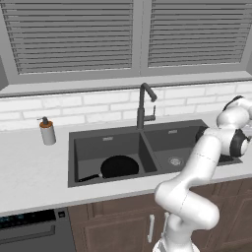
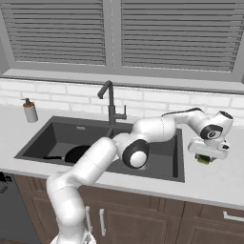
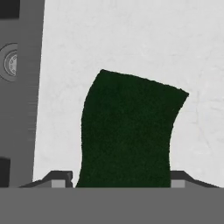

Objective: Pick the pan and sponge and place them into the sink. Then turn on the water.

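the pan (image 1: 119, 166) lies in the left basin of the sink (image 1: 108, 132), flat on the basin floor, with its handle pointing toward the front left corner; in the right base view the pan (image 2: 76, 153) shows partly behind the arm. the sponge (image 3: 129, 131) sits on the white counter (image 3: 131, 39) to the right of the sink, apart from the sink rim, dark top face up. the gripper (image 2: 206, 159) is directly over the sponge, on the counter beside the right basin, and a sliver of the green sponge (image 2: 204, 160) shows under the hand. in the hand view the two fingertips (image 3: 59, 179) stand on either side of the sponge, one tip close against each long edge; the jaws are spread about as wide as the sponge and bracket it, but whether the pads press on it cannot be told. the sponge's outline appears slightly bowed in that view. the sink wall and one round drain (image 3: 11, 63) show along the left edge of the hand view. the faucet (image 1: 144, 106) stands behind the divider between the basins, spout pointing straight forward, and no stream falls from it. a soap dispenser (image 1: 47, 131) stands on the counter left of the sink, well apart from the gripper.
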